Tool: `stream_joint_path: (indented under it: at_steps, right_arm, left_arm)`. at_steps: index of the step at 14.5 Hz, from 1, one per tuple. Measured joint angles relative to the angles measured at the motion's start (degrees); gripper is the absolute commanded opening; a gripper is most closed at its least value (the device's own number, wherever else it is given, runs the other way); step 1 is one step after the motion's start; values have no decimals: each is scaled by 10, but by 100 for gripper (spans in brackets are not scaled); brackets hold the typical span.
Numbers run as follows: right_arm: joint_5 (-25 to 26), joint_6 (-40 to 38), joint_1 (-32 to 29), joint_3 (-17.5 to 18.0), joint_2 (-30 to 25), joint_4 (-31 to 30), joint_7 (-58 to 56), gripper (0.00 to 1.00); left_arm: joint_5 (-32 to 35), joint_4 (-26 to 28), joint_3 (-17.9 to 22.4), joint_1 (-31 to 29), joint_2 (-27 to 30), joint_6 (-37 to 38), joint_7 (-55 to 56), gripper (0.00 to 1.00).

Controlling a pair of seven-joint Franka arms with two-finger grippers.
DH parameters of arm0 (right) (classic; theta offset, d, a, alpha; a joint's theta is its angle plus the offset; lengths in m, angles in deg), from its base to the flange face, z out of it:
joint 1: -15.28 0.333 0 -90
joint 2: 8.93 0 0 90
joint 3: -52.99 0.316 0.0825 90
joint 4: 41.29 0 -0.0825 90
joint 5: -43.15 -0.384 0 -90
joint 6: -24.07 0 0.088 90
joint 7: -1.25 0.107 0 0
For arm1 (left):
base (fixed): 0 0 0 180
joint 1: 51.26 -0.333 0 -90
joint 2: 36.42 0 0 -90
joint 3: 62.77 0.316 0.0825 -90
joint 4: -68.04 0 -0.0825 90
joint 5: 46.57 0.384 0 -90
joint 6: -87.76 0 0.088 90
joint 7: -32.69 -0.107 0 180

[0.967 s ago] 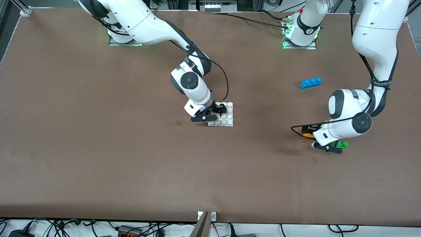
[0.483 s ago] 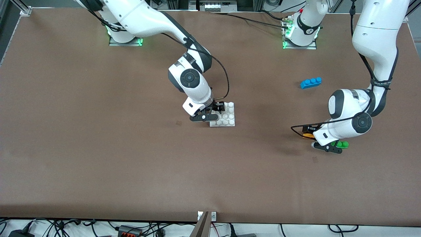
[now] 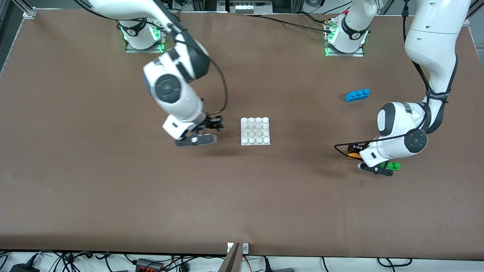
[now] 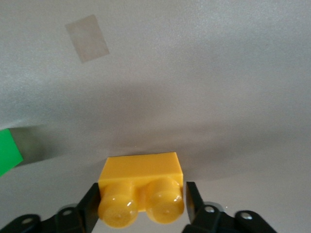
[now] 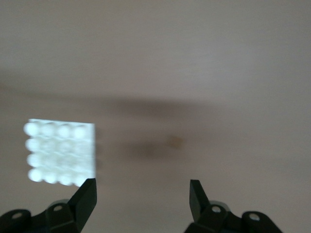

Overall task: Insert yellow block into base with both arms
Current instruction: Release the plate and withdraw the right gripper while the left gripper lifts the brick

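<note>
Mostly the yellow block is hidden in the front view: only a small orange edge shows beside the wrist of the left arm. The left wrist view shows it well, lying on the tabletop with its two studs toward the camera. The left tool stands with one finger on each side of the block, and the fingers are closing but do not grip it yet. The green brick is also half covered by this arm, and in the left wrist view only a cut-off corner of it appears. It lies just beside the yellow block, nearer to the front camera.

The base is the landmark here. It lies flat in the middle of the tabletop, with nothing on its studs. The yellow block is well apart from the base, toward the left arm's end of the tabletop. The blue brick is toward that same end too, farther from the front camera than the base.

The right tool is up over the bare tabletop beside the base, toward the right arm's end. Its fingers are apart and hold nothing. In the right wrist view the base looks blurred and very bright.
</note>
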Motion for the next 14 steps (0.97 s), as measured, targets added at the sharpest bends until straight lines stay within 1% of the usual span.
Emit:
stream_joint_path:
  at_steps: [4,5,6,8,10,12,14]
  right_arm:
    - [15,-150,-88,-4,-85,1,-78,87]
    - [18,-187,-109,-4,-109,1,-103,100]
    - [19,-215,-129,-5,-132,0,-125,100]
    - [20,-240,-169,-5,-171,-2,-170,100]
    - [20,-247,-209,-5,-200,-14,-236,100]
    - [20,-247,-239,-6,-216,-33,-271,100]
    - [21,-244,-257,-5,-221,-43,-301,100]
  left_arm:
    - [0,0,-1,0,2,0,0,67]
    - [0,1,-1,0,4,0,0,66]
    - [0,1,-1,0,5,0,0,66]
    - [0,2,-1,0,7,0,0,66]
    - [0,2,-1,0,8,0,0,66]
    - [0,3,-2,0,11,1,0,66]
    - [0,3,-8,0,14,4,0,64]
